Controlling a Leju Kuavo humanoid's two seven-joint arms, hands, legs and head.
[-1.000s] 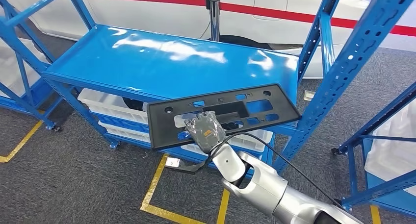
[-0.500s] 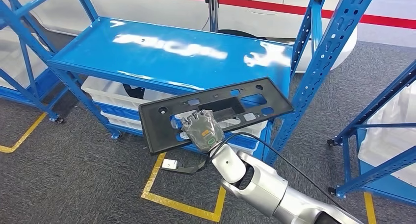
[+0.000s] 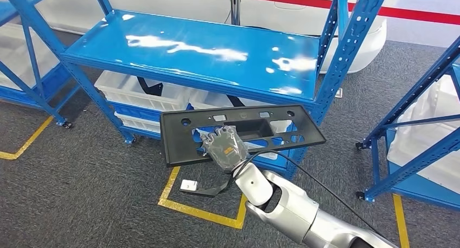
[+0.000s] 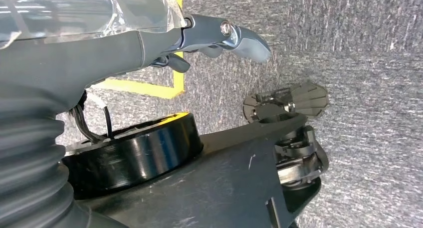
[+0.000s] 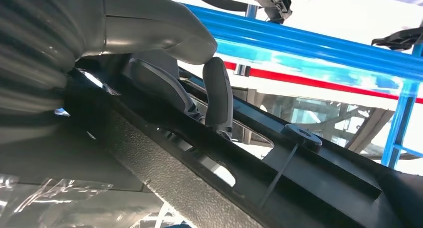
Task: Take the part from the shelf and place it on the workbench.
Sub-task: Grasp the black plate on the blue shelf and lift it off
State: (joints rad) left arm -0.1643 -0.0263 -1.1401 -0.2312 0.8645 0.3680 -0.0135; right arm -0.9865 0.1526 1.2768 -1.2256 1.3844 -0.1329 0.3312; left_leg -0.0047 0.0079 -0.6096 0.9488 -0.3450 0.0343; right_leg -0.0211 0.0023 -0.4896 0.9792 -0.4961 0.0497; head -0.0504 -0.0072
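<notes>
part (image 3: 241, 133) clear of shelf (image 3: 206, 52), right hand (image 3: 223, 145) still gripping

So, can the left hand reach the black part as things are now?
Probably not right away: the left hand hangs low over the floor, fingers apart, while the right hand holds the black part up in front of the shelf.
</notes>
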